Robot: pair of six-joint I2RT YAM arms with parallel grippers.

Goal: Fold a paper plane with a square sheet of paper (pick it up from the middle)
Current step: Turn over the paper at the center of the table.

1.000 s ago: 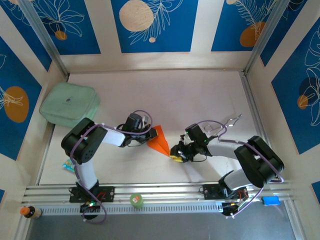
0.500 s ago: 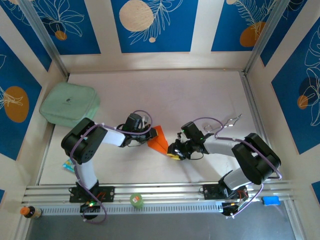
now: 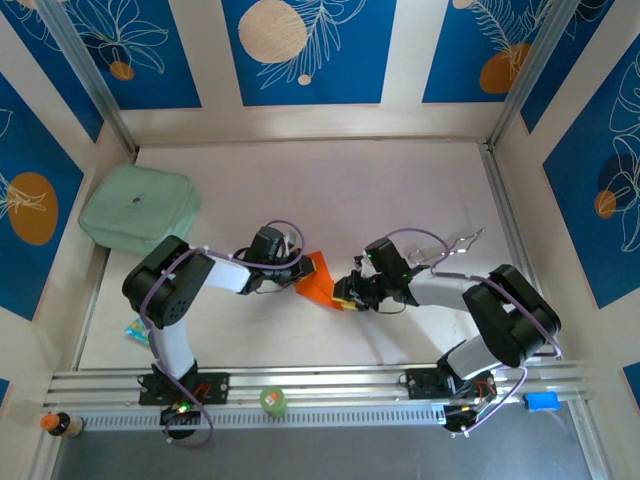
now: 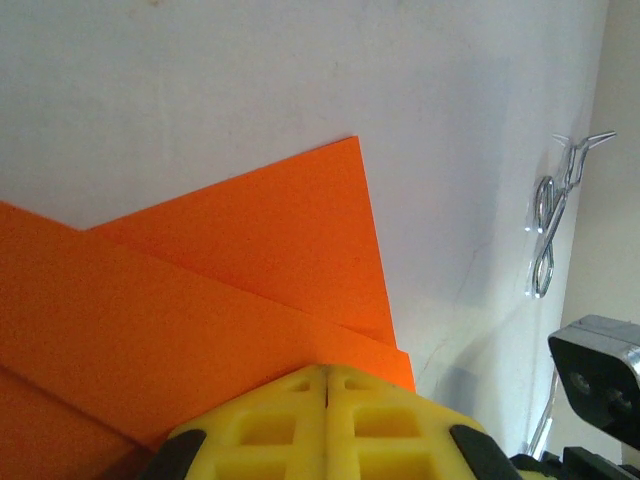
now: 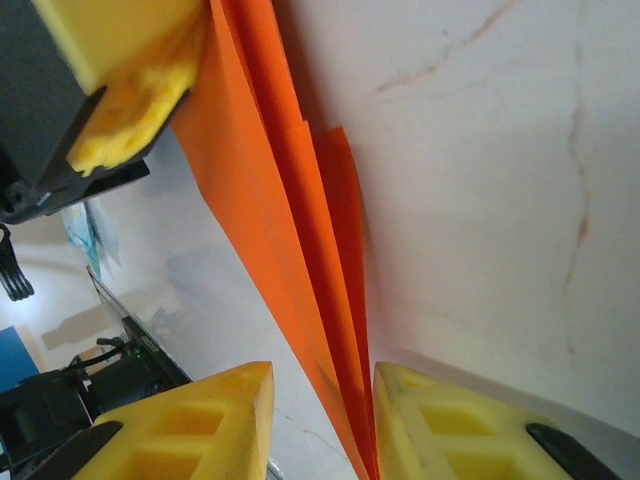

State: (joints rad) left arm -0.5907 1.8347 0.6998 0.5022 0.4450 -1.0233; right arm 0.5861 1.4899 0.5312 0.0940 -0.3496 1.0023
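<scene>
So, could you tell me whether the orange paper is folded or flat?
Folded: the orange paper shows stacked layers with stepped edges in both wrist views.

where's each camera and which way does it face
top external: overhead behind the bases, facing down; left gripper and right gripper either side of the orange paper
left wrist: on that arm, past its shut gripper onto the paper
right wrist: on that arm, through its open gripper along the paper
shared by all: the paper
</scene>
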